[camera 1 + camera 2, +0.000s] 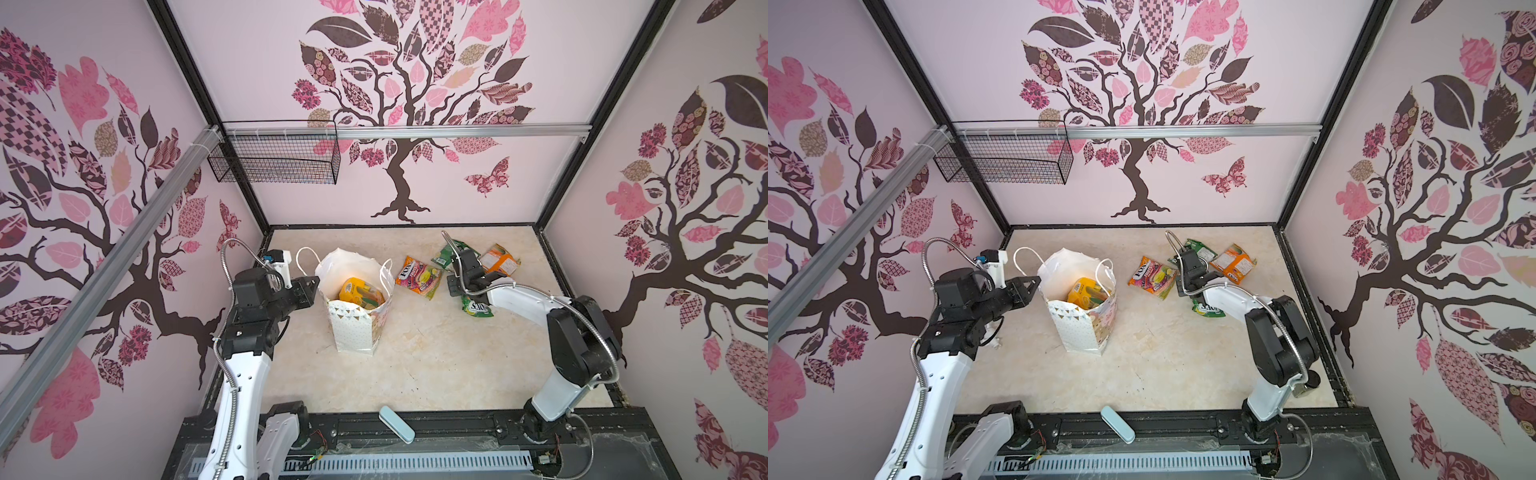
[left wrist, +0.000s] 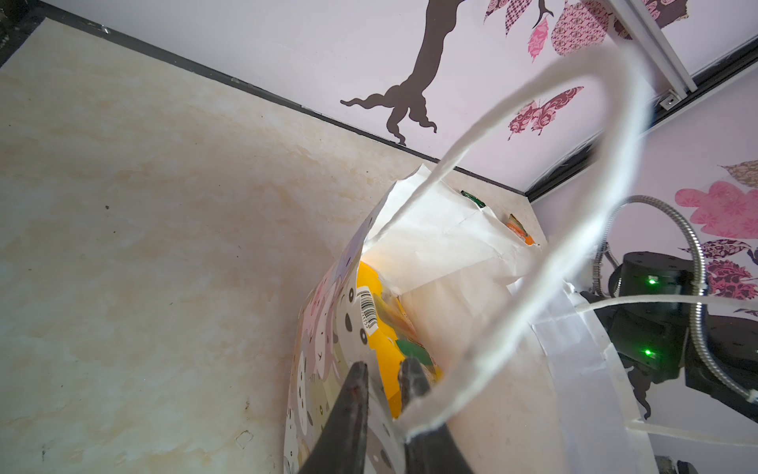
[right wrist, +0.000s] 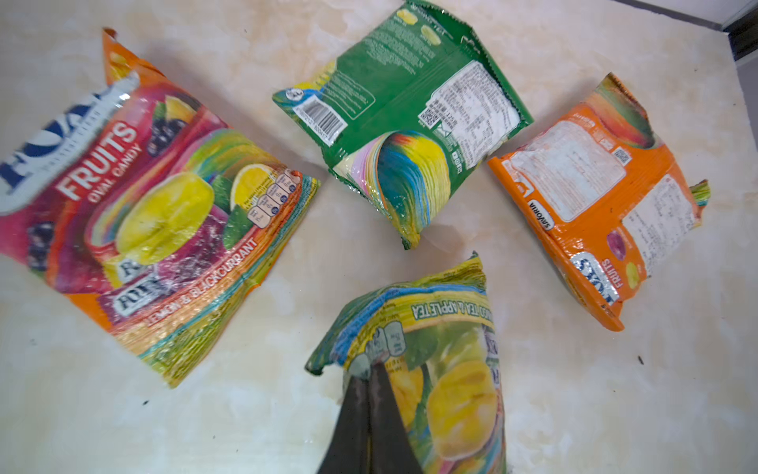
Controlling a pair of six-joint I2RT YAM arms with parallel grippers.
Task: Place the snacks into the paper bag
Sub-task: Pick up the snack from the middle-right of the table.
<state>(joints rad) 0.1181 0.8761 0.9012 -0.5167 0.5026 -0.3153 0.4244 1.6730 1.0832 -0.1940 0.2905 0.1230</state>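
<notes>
The table (image 1: 436,365) was a pale, marbled beige surface set in a booth whose walls (image 1: 540,174) carried pink and brown tree pictures. A metal rail (image 1: 457,132) ran across the back wall, with a black wire basket (image 1: 274,162) hung at its end. A blue bar (image 1: 397,424) lay at the table's near edge.

The paper bag (image 1: 353,328) stood upright toward the left side of the table, with its mouth open and a yellow packet (image 1: 357,291) inside. The left gripper (image 2: 383,369) had its jaws drawn narrow on the bag's rim, one finger inside the wall and one outside, next to a cord handle (image 2: 615,164).

The other snacks lay to the right of the bag. The right gripper (image 3: 371,371) had its jaws pressed together, pinching the edge of a green and yellow packet (image 3: 443,369). A fruit candy packet (image 3: 156,213), a green packet (image 3: 402,111) and an orange packet (image 3: 594,197) lay flat near it, apart from one another.
</notes>
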